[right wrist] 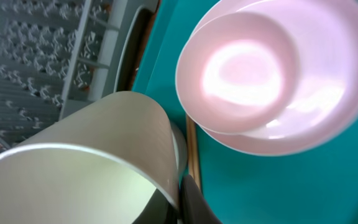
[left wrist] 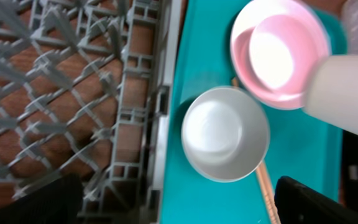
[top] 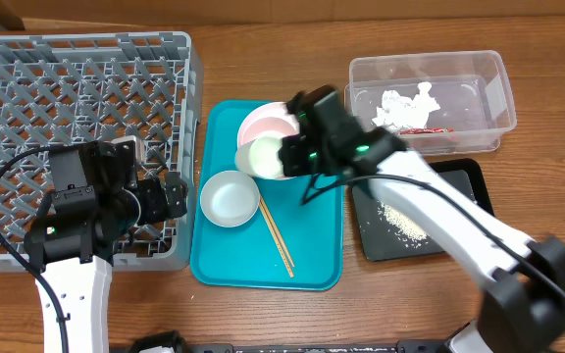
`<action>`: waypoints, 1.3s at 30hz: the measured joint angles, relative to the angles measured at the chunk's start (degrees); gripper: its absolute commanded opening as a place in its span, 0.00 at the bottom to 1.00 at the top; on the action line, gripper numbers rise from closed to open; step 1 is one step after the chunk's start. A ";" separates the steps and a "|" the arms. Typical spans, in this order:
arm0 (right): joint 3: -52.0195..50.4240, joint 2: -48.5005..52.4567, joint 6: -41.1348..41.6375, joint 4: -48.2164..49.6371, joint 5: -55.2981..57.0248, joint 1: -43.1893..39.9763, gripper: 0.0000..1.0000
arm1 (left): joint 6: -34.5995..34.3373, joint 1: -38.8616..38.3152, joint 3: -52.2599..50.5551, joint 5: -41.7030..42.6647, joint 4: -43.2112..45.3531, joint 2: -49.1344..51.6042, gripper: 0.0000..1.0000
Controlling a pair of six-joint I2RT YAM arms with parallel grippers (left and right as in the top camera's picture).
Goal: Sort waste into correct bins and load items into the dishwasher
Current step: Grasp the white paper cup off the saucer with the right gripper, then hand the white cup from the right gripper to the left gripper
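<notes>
My right pincer (top: 286, 155) is clenched on the white cup (top: 262, 155), holding it tipped over the far part of the teal tray (top: 312, 265), just beside the pink bowl (top: 268, 123). That bowl sits in what I take to be the plate (right wrist: 328, 118), though the glare blurs it. My left pincer (top: 172, 194) hangs released by the near right corner of the rack (top: 86, 78), next to the white bowl (top: 230, 198). The chopsticks (top: 279, 238) lie right of that bowl. The napkin (top: 407, 101) and wrapper (top: 426, 128) are in the clear tub (top: 498, 93); rice (top: 401, 222) is in the black tray (top: 464, 181).
</notes>
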 measured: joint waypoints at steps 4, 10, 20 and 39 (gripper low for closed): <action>0.13 -3.15 0.02 -3.61 -3.37 -4.68 0.04 | -2.75 0.00 0.02 7.39 4.42 0.11 1.00; 0.13 -3.06 0.04 -5.77 -20.17 -12.39 0.04 | -2.25 -5.29 0.15 20.72 10.78 3.37 1.00; 0.13 -3.06 0.22 -5.51 -42.40 -14.23 0.04 | 2.16 -15.50 0.15 34.80 22.21 8.13 0.94; 0.13 -3.06 0.52 -1.88 -60.81 -14.21 0.04 | 3.13 -16.11 0.22 57.13 31.87 8.15 0.81</action>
